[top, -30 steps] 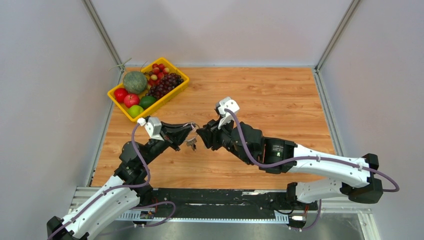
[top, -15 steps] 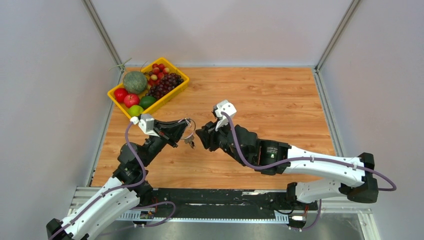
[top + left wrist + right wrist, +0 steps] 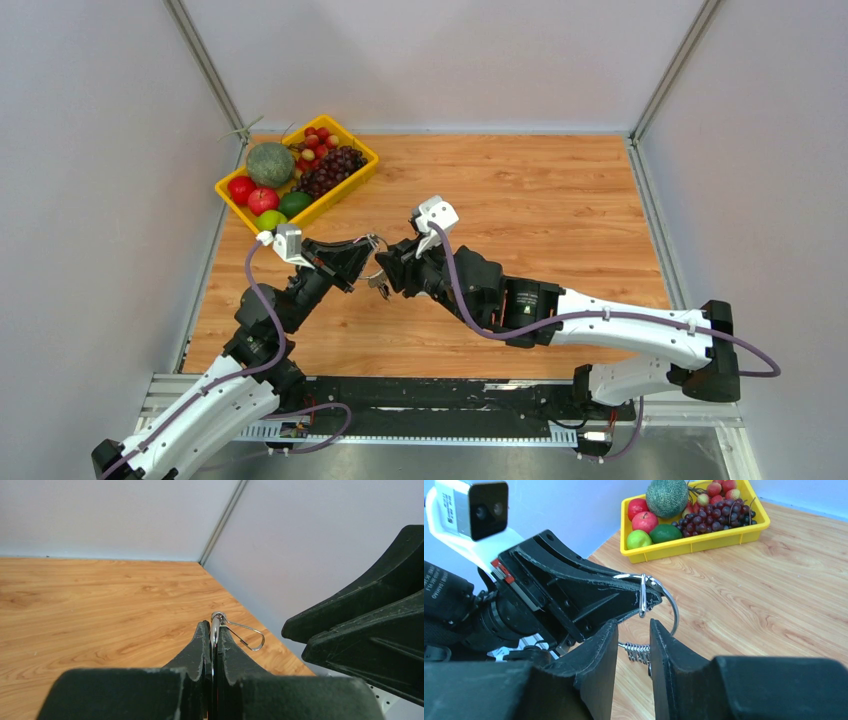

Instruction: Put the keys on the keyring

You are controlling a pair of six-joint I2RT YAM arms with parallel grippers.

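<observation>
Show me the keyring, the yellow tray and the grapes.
keyring (image 3: 214,630): left wrist view, on its thin silver edge.
yellow tray (image 3: 709,541): right wrist view, on its outer wall.
grapes (image 3: 721,512): right wrist view, middle of the dark bunch.

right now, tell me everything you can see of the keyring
The keyring is a thin, shiny silver wire ring, held in the air above the wooden table, pinched between the fingertips of the left gripper. About half its arc sticks out past them. A thin wire clip is hooked on its top, and a small bunch of silver keys hangs on its lower part, in the gap of the open right gripper.
</observation>
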